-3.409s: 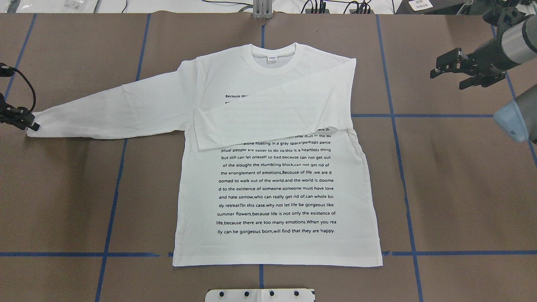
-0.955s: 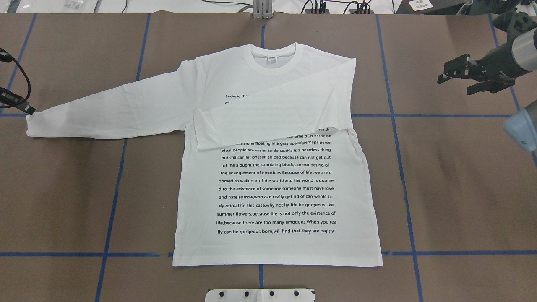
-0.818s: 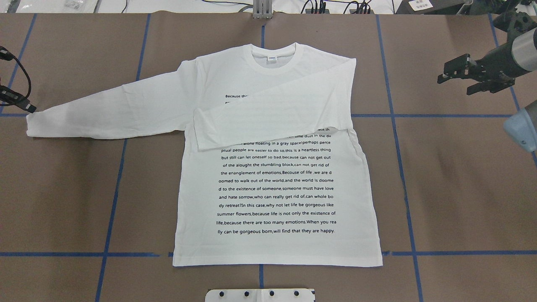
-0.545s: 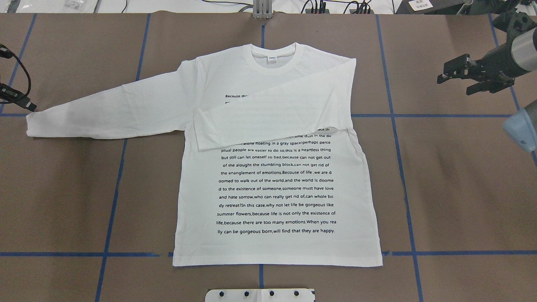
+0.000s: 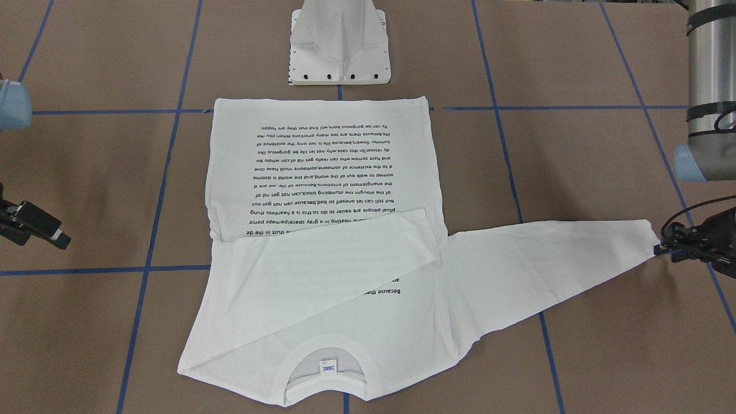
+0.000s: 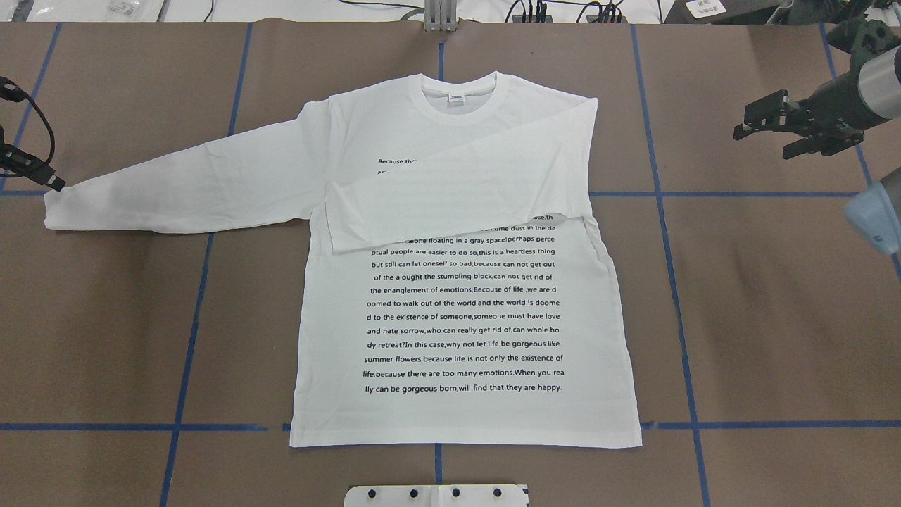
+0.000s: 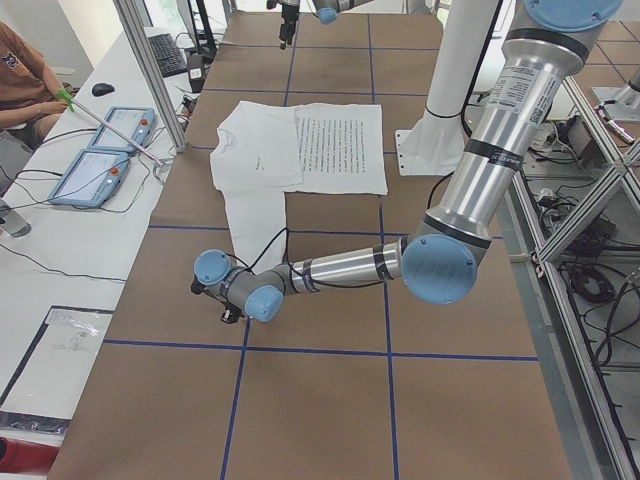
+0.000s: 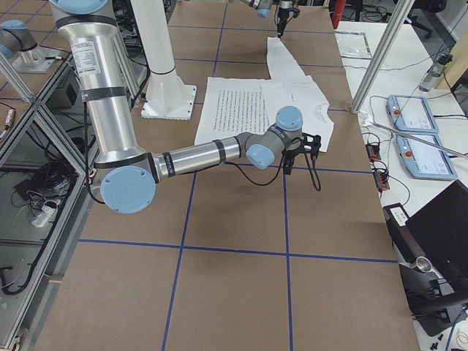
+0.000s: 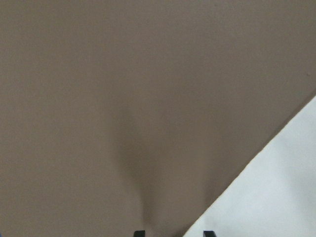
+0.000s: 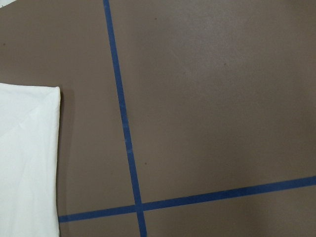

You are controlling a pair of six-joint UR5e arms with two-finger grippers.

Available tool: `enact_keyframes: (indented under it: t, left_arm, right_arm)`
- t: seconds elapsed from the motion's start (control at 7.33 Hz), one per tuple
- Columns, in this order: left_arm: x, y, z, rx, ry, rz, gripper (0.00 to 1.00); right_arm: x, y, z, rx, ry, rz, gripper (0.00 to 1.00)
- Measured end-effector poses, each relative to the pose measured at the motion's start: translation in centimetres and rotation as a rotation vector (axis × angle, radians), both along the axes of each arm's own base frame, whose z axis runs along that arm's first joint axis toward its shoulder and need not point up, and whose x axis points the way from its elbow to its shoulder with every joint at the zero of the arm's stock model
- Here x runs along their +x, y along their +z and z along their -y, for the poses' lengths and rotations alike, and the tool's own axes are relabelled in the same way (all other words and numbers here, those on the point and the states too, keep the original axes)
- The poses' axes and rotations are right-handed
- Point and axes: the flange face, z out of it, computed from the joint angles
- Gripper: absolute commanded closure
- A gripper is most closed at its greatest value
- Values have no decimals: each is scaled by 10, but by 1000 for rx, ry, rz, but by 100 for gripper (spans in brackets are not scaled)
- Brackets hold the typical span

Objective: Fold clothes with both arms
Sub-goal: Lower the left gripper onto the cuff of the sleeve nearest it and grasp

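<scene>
Left tool (image 6: 51, 181) sits at the cuff corner of the T-shirt (image 6: 457, 408). Its fingers are parted, and the cuff edge just reaches between them, unclamped. Right tool (image 6: 766, 135) hangs open and empty over bare desk (image 6: 774, 317), well clear of the folded-in sleeve edge. T-shirt lies flat mid-desk, with wide brown margins flanking both side seams.
</scene>
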Motion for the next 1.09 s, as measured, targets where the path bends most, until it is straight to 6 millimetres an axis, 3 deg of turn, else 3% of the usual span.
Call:
enact_keyframes:
  t: [0.41, 0.68, 0.95, 1.09]
  left_arm:
    - [0, 5, -4, -16, 2, 4, 51]
    - [1, 5, -4, -20, 2, 5, 59]
    - [5, 5, -5, -25, 6, 6, 75]
    - [8, 5, -6, -29, 9, 7, 90]
  right_arm:
    - [0, -1, -1, 0, 1, 1, 1]
    - [1, -1, -1, -3, 4, 2, 1]
    - [2, -1, -3, -5, 8, 4, 1]
    - [3, -1, -4, -5, 9, 5, 1]
